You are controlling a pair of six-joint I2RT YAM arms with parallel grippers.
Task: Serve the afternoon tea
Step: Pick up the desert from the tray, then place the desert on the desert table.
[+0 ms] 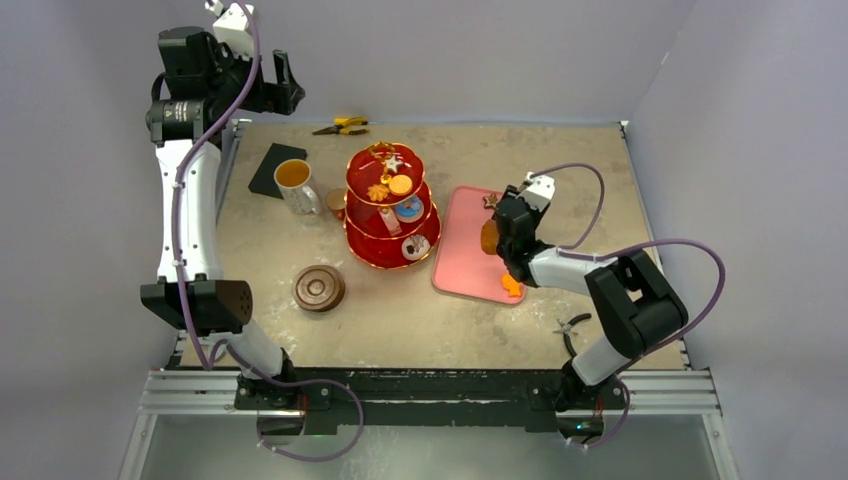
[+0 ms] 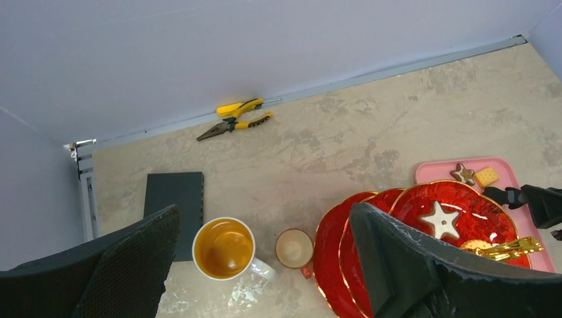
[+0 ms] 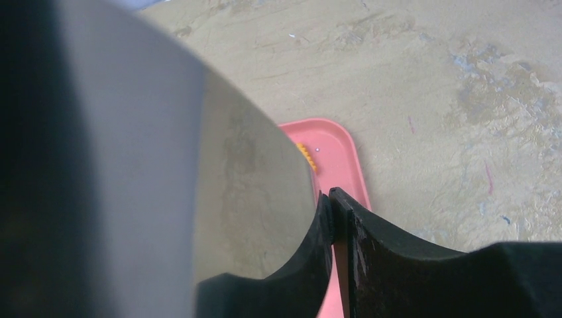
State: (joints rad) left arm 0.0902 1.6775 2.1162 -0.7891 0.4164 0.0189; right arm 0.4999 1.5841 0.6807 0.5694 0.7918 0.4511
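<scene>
Left hand [image 1: 288, 80] hangs wide open, high over the desk's [image 1: 560, 170] far-left corner. The mug of tea [image 1: 293, 180], copper cup [image 1: 335, 203], saucers [image 1: 319, 288] and red stand [image 1: 390, 205] sit centre-left. Right hand [image 1: 497, 243] hovers over the pink tray [image 1: 462, 270]; I cannot tell whether it grips anything. The step looks like picking a pastry, and the next move would be carrying it to the stand.

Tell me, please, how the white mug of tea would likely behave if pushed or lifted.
The white mug looks fairly full of amber tea, so it is probably heavy for its size and may slosh if jerked. Standing upright, it would likely slide rather than roll. Its glossy wall may be slippery.
</scene>
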